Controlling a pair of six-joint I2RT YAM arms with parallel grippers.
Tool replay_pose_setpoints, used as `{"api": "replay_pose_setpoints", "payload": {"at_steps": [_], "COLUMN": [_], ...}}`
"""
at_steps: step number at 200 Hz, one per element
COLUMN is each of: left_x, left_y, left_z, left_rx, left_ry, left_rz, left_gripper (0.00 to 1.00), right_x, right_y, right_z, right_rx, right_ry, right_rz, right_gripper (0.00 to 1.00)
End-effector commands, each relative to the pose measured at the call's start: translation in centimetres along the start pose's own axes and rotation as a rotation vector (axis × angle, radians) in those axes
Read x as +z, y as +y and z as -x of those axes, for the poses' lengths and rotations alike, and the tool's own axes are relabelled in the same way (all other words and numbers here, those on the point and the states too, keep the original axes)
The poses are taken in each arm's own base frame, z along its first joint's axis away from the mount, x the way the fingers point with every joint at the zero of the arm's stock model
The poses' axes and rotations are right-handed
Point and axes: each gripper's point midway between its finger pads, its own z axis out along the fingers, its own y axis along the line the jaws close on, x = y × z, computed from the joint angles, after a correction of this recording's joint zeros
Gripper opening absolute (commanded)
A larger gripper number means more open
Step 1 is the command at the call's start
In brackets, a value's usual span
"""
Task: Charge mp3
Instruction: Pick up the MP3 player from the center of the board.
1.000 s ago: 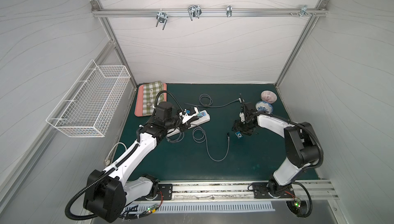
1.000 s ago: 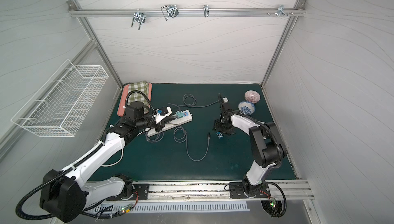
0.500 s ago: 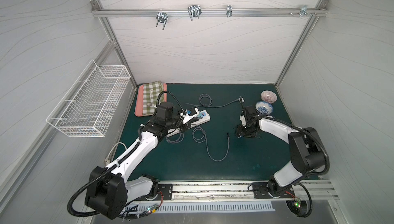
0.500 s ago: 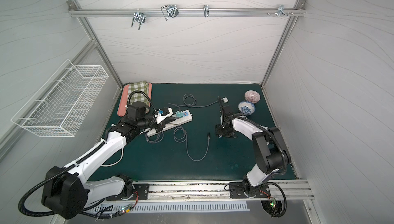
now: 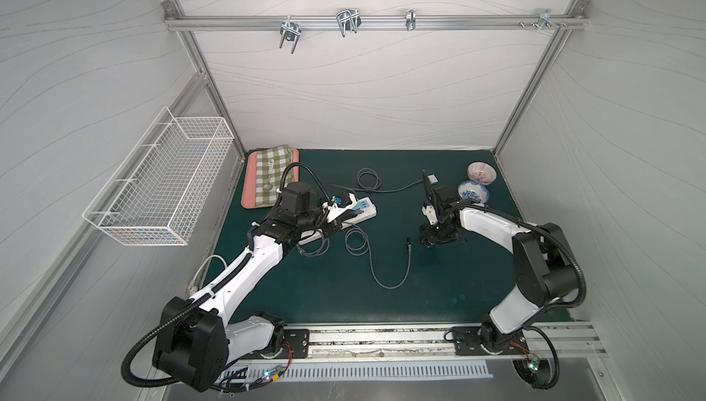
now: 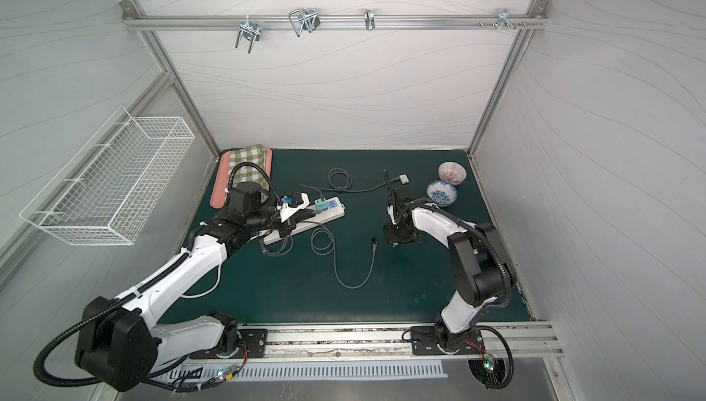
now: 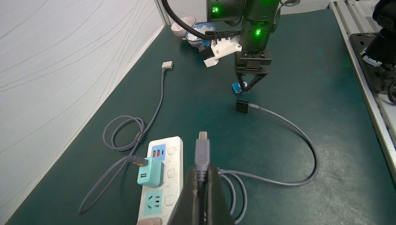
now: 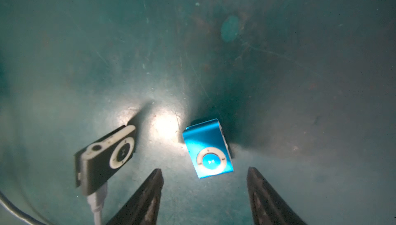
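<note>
While L hand (image 7: 202, 170) clamps cable plug (image 7: 202, 153), R hand (image 8: 204, 169) gapes, blue mp3 (image 8: 206, 146) just past tips

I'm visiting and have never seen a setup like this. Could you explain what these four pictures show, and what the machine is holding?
These are two robot arms bolted at the edge of a green mat. Both top views look down on the whole booth; the other two pictures come from a camera on each arm's wrist. The left pincer is shut on a grey cable plug. The right pincer is open over a blue mp3 player lying on the mat. Beside it lies a black mp3 player with a cable already plugged in. Also there: a white power strip with a teal charger, two bowls and a pink tray.
</note>
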Motion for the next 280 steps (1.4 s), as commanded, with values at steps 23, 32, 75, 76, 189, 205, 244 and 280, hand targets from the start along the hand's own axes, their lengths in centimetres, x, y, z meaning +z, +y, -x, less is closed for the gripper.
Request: {"api": "replay_pose_setpoints", "payload": {"at_steps": [23, 32, 75, 76, 189, 205, 244, 280], "left_x": [-0.9, -0.9, -1.1, -1.1, -1.2, -1.2, -1.3, -1.4], "left_y": [0.3, 0.2, 0.2, 0.2, 0.0, 0.0, -0.2, -0.5], "left_z": [1.9, 1.9, 2.0, 1.9, 2.1, 2.0, 2.0, 1.9], "left_rx": [0.051, 0.053, 0.059, 0.059, 0.069, 0.067, 0.063, 0.034], "left_ry": [-0.057, -0.056, -0.058, -0.057, -0.055, -0.053, -0.044, -0.041], "left_rz": [0.021, 0.02, 0.023, 0.023, 0.014, 0.012, 0.009, -0.001], "left_gripper": [0.0, 0.0, 0.0, 0.0, 0.0, 0.0, 0.0, 0.0], "right_x": [0.4, 0.6, 1.6, 1.6, 2.9, 2.8, 1.9, -2.5], "right_y": [-0.4, -0.5, -0.5, -0.5, -0.1, 0.3, 0.4, 2.0], "right_z": [-1.0, -1.1, -1.6, -1.7, -2.1, -2.2, -1.5, 0.6], "right_rx": [-0.109, -0.126, -0.178, -0.179, -0.365, -0.378, -0.377, -0.368], "right_ry": [0.095, 0.099, 0.136, 0.138, 0.103, 0.1, 0.061, -0.046], "right_rz": [-0.017, -0.017, 0.026, 0.026, -0.012, -0.013, -0.023, -0.002], "right_gripper": [0.57, 0.55, 0.47, 0.47, 0.34, 0.32, 0.24, 0.21]}}
